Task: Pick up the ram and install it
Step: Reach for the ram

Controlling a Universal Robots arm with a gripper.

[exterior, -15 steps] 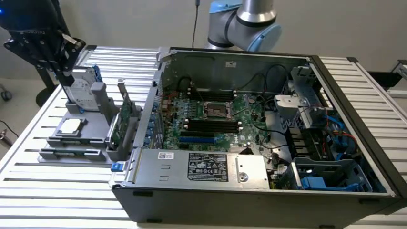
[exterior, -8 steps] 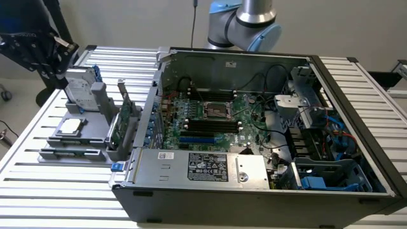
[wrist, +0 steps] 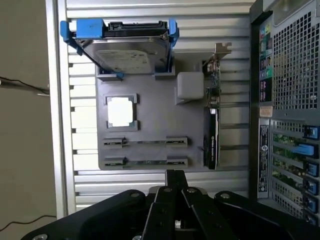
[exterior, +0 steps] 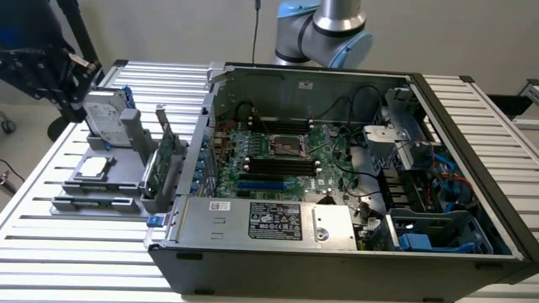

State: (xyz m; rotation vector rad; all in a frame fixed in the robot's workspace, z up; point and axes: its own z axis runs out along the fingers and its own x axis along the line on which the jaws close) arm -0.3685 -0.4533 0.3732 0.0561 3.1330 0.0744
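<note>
Wrist view shows the gripper (wrist: 174,174) over the slatted table (wrist: 125,186), jaws drawn together with nothing between them. Just ahead of the fingertips sits the grey holder (wrist: 150,120), and the ram (wrist: 145,162) stands on edge, untouched, in the holder slot closest to the jaws. Farther beyond it rests the hard drive (wrist: 125,52) with blue rails, while the computer case (wrist: 290,100) stands off to one side.

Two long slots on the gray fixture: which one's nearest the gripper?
The outer slot, on the edge of the fixture farthest from the hard drive; the other slot lies between it and the CPU.
</note>
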